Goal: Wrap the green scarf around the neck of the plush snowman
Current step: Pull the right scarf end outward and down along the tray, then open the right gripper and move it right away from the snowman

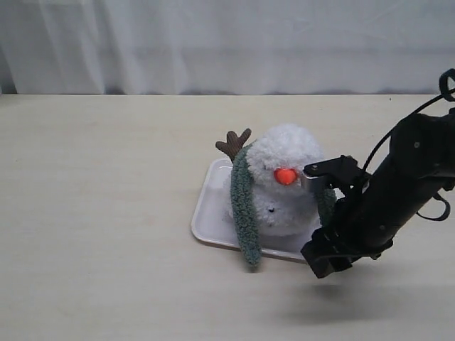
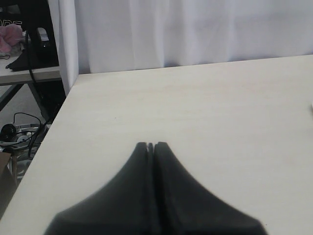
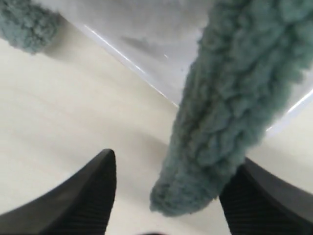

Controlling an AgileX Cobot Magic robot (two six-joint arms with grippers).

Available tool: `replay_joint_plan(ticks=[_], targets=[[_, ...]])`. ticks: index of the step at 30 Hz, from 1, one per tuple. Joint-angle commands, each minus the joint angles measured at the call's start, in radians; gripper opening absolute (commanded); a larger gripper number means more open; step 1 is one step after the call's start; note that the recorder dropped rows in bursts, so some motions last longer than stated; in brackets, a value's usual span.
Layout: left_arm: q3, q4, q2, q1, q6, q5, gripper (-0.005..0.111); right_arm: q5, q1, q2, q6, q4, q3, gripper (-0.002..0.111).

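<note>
Plush snowman (image 1: 284,192) sits upright on a white tray (image 1: 202,226) near the middle of the pale wooden surface (image 1: 106,177), orange nose (image 1: 285,175) facing the exterior camera, one brown twig arm (image 1: 233,144) sticking up behind its shoulder. Green scarf (image 1: 245,213) is draped over the snowman's neck. One end hangs down the left side of the body in the exterior view, crosses the tray rim and touches the surface. The other end drops on the right side, partly hidden by the right arm (image 1: 398,185), which reaches in from the right edge with a black part just beside the snowman's face. In the right wrist view the right gripper (image 3: 173,166) has its fingers (image 3: 100,181) spread wide apart, and the fuzzy scarf end hangs down between them, close against one finger and well clear of the other; nothing is pinched, and the tray corner shows just behind the scarf. Cannot tell whether the scarf actually touches the near finger. Left gripper (image 2: 150,145) has its fingers pressed together with no gap, holding nothing, over a bare part of the surface near the table edge, well apart from the snowman. It does not show in the exterior view. White curtain (image 1: 213,42) runs along the back.
</note>
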Motion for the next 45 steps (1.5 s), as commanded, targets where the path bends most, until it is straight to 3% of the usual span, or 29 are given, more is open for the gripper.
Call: replay_joint_plan(ticks=[1, 10, 18, 20, 23, 26, 34, 41, 45], targets=[[0.003, -0.003, -0.002, -0.008, 0.002, -0.007, 0.000, 0.008, -0.004, -0.086, -0.009, 0.000, -0.007, 0.057], [0.003, -0.003, -0.002, -0.008, 0.002, -0.007, 0.000, 0.000, -0.004, -0.270, 0.119, -0.116, -0.007, 0.057], [0.003, -0.003, -0.002, -0.008, 0.002, -0.007, 0.000, -0.011, -0.006, -0.324, 0.648, -0.585, 0.048, 0.054], [0.003, -0.003, -0.002, -0.008, 0.002, -0.007, 0.000, -0.042, -0.008, -0.322, 0.799, -0.696, 0.094, 0.049], [0.003, -0.003, -0.002, -0.008, 0.002, -0.007, 0.000, -0.113, -0.054, -0.322, 0.841, -0.695, 0.134, 0.039], [0.003, -0.003, -0.002, -0.008, 0.002, -0.007, 0.000, -0.202, -0.111, -0.322, 0.777, -0.591, 0.171, 0.033], [0.003, -0.003, -0.002, -0.008, 0.002, -0.007, 0.000, -0.518, -0.143, -0.303, 0.261, -0.139, 0.268, 0.029], [0.003, -0.003, -0.002, -0.008, 0.002, -0.007, 0.000, -0.556, -0.143, -0.218, -0.022, 0.126, 0.272, 0.030], [0.003, -0.003, -0.002, -0.008, 0.002, -0.007, 0.000, -0.553, -0.080, -0.184, -0.233, 0.288, 0.272, 0.030]])
